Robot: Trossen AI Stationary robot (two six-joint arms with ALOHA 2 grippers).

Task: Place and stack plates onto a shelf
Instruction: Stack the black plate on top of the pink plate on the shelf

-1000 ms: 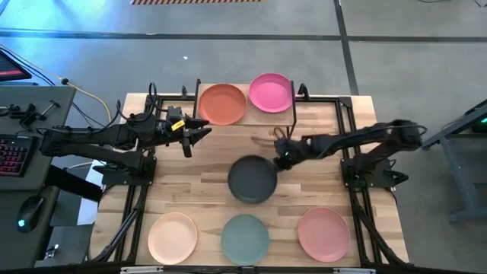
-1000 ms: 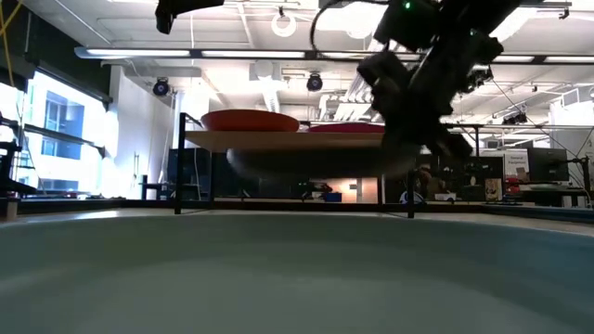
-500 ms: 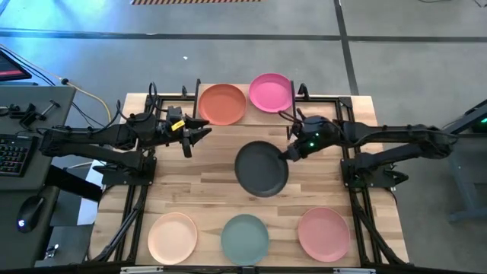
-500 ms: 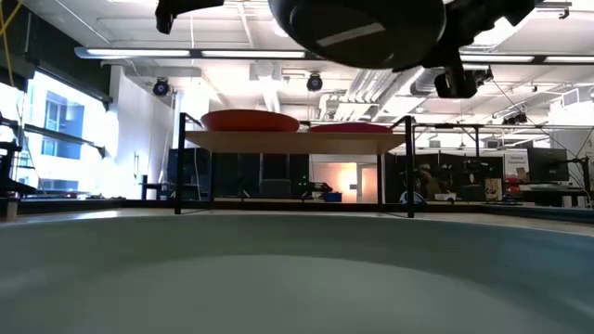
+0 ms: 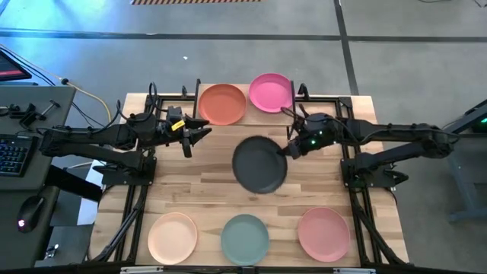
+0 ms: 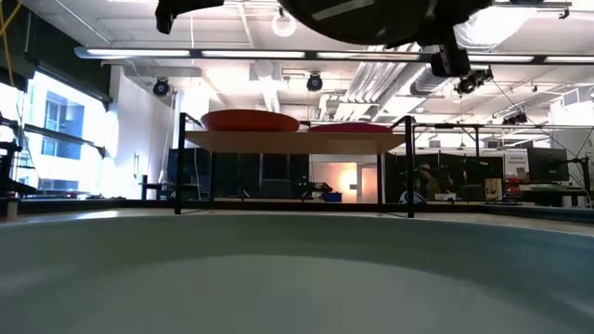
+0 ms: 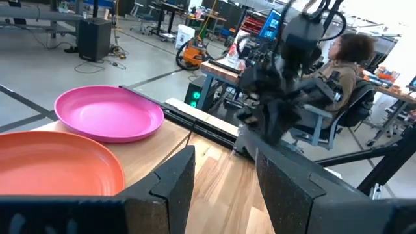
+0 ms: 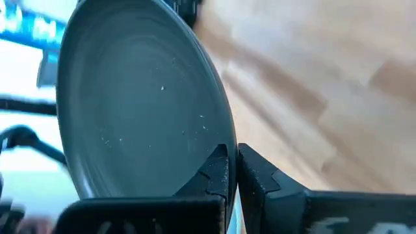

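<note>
My right gripper (image 5: 288, 150) is shut on the dark grey plate (image 5: 259, 165), held high over the table's middle; its underside shows at the top of the low view (image 6: 371, 17). The shelf (image 6: 297, 140) stands at the far edge. It bears the terracotta orange plate (image 5: 222, 104) and the magenta pink plate (image 5: 271, 92) side by side on their bases. My left gripper (image 5: 199, 133) is open and empty, just left of the shelf's near side; it also shows in the left wrist view (image 7: 221, 188). My right gripper pinches the dark grey plate's rim (image 8: 224, 140) on the plate's right side, one finger on its upper face and one under it. The fingers (image 8: 218, 170) come from the table's right, slanting down. The plate is lifted clear and reaches out toward the table's left.
The cream peach plate (image 5: 173, 237), the pale teal plate (image 5: 245, 237) and the salmon pink plate (image 5: 323, 233) lie in a row along the near edge. A person sits beyond the table (image 7: 338, 65). Bare wood (image 5: 190, 183) lies between the shelf and that row.
My right gripper has lifted the dark grey plate off the table's middle and carried it up and a little toward the far edge. The plate has gone from below shelf height to well above it. My left gripper has kept still.
</note>
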